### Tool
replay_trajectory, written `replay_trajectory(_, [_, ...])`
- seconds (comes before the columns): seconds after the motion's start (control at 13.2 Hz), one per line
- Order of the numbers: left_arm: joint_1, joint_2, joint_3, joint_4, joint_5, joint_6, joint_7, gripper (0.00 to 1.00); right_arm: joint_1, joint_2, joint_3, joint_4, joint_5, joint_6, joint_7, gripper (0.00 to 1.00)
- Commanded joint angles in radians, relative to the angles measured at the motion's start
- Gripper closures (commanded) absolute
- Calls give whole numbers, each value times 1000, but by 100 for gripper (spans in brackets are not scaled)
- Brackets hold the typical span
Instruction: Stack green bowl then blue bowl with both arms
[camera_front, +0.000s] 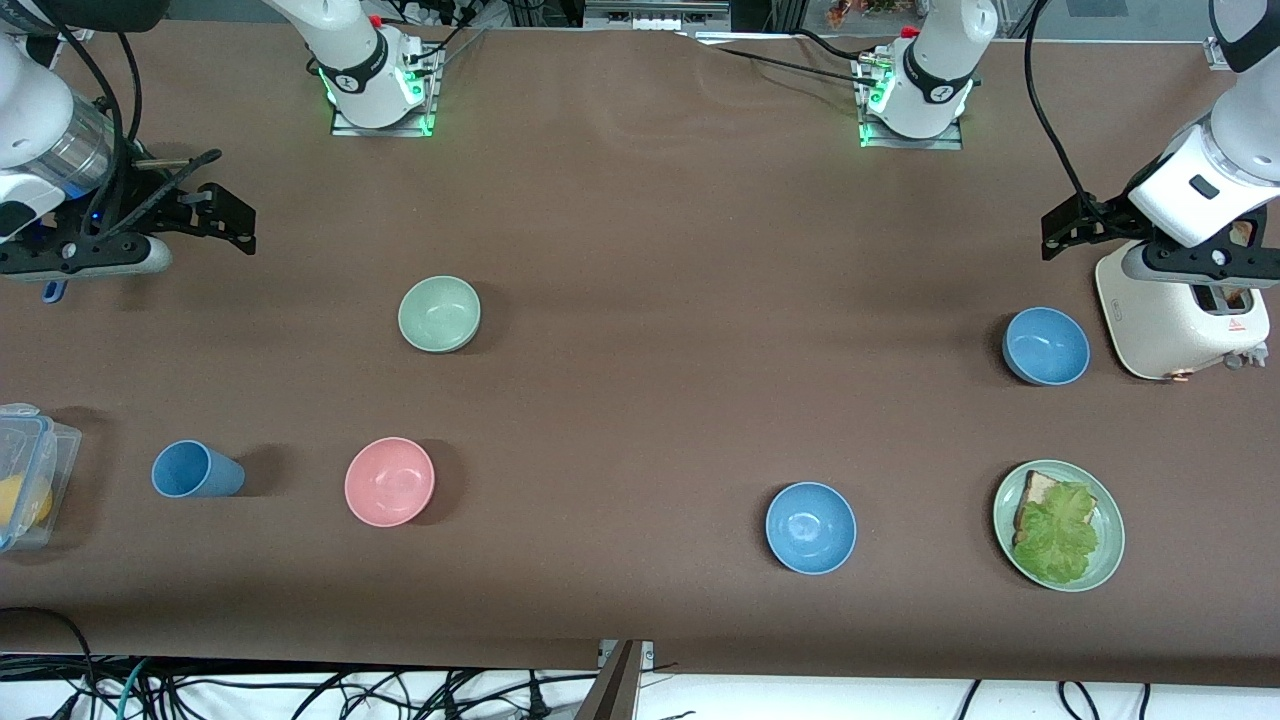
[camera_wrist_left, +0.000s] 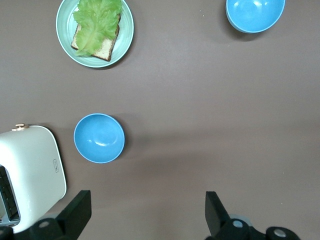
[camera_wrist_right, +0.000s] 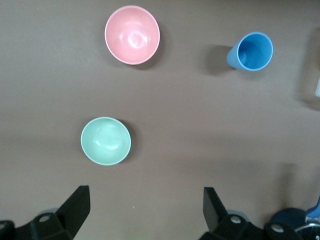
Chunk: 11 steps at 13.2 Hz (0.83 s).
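Note:
The pale green bowl (camera_front: 439, 313) sits upright on the brown table toward the right arm's end; it also shows in the right wrist view (camera_wrist_right: 105, 140). The duller blue bowl (camera_front: 1046, 346) sits beside the toaster toward the left arm's end; it also shows in the left wrist view (camera_wrist_left: 99, 138). My right gripper (camera_front: 226, 198) hangs open and empty above the table's right-arm end, apart from the green bowl; its jaws show wide apart in its wrist view (camera_wrist_right: 145, 199). My left gripper (camera_front: 1058, 228) hangs open and empty above the table beside the toaster (camera_wrist_left: 147, 201).
A brighter blue bowl (camera_front: 811, 527), a pink bowl (camera_front: 389, 481) and a blue cup (camera_front: 195, 470) lie nearer the front camera. A green plate (camera_front: 1108, 560) holds bread and lettuce. A white toaster (camera_front: 1180, 315) stands under the left arm. A clear box (camera_front: 25, 475) sits at the table's right-arm end.

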Motion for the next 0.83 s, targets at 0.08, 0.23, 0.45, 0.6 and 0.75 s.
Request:
replay_trajectory(0.08, [3, 24, -2, 36, -4, -23, -10, 0, -10, -2, 5, 21, -18, -25, -10, 0])
replay_trajectory(0.23, [5, 24, -1, 36, -9, -23, -8, 0, -10, -2, -2, 23, -18, -27, -10, 0])
replay_trajectory(0.45, [3, 24, -2, 36, -9, -23, -10, 0, -11, 4, -10, 50, -13, -34, -15, 0])
replay_trajectory(0.6, [3, 24, -2, 36, -9, -25, -10, 0, -10, 4, -8, 50, -16, -36, -12, 0])
replay_trajectory(0.75, [3, 24, -2, 36, -9, -25, -10, 0, -10, 4, -8, 44, -10, -39, -10, 0])
